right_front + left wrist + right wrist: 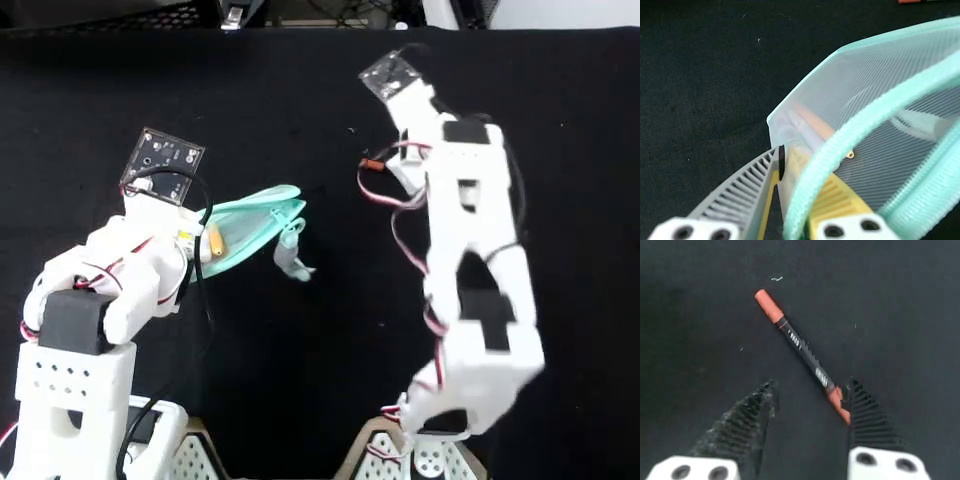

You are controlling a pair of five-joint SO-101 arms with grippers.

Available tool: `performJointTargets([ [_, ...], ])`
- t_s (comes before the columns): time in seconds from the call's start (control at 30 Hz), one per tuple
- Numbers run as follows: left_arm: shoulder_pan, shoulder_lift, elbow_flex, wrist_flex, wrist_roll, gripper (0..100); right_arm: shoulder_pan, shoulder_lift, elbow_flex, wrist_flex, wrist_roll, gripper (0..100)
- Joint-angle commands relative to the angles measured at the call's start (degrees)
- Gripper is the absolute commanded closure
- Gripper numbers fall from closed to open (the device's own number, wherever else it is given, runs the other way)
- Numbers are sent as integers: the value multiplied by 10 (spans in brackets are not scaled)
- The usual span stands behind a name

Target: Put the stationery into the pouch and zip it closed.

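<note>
Hovering over the pen, the right arm's jaws are standing apart, with the pen's long axis running obliquely across their gap and one end lying just beside one jaw. Above the table, the pouch is held at 8 o'clock from the pen. The left arm's jaws are clamping its open rim, with an orange stick and a pale one showing inside.

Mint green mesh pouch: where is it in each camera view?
High view: mint green mesh pouch, left of centre, at the left gripper.
Left wrist view: pouch at right, edge pinched in that gripper.
Right wrist view: an orange-capped black pen lies here.
Shared landmark: black table cloth.
</note>
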Motion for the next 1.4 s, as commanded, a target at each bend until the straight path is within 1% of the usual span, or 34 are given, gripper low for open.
performJointTargets([
  [0.0, -4, 45, 54, -18, -4, 968, 6, 89, -107, -10, 17, 695],
  [0.07, -4, 45, 60, -25, -4, 968, 8, 145, -153, -10, 17, 665],
  [0.17, -4, 45, 62, -28, -5, 968, 11, 215, -218, 4, 19, 678],
  [0.33, -4, 45, 62, -28, -5, 968, -5, 294, -338, 91, 24, 694],
  [0.4, -4, 45, 62, -28, -5, 968, -11, 321, -381, 124, 48, 710],
  [0.53, -4, 45, 62, -26, -5, 968, -20, 386, -456, 154, 91, 785],
  [0.6, -4, 45, 62, -26, -5, 968, -19, 419, -487, 161, 93, 870],
  [0.67, -4, 45, 62, -25, -5, 968, -17, 442, -524, 191, 92, 990],
  [0.73, -4, 45, 62, -27, -5, 968, -12, 454, -565, 239, 92, 969],
  [0.8, -4, 45, 62, -27, -5, 968, -3, 457, -611, 284, 90, 987],
  [0.97, -4, 45, 62, -27, -5, 968, 24, 456, -786, 411, 15, 986],
  [1.0, -4, 45, 62, -27, -5, 968, 28, 457, -822, 425, 2, 986],
  [1.07, -4, 45, 62, -27, -5, 968, 47, 452, -860, 422, -47, 986],
  [1.17, -4, 45, 62, -26, -5, 968, 66, 445, -860, 423, -84, 986],
  [1.37, -4, 45, 62, -27, -5, 968, 91, 400, -753, 423, -93, 986],
])
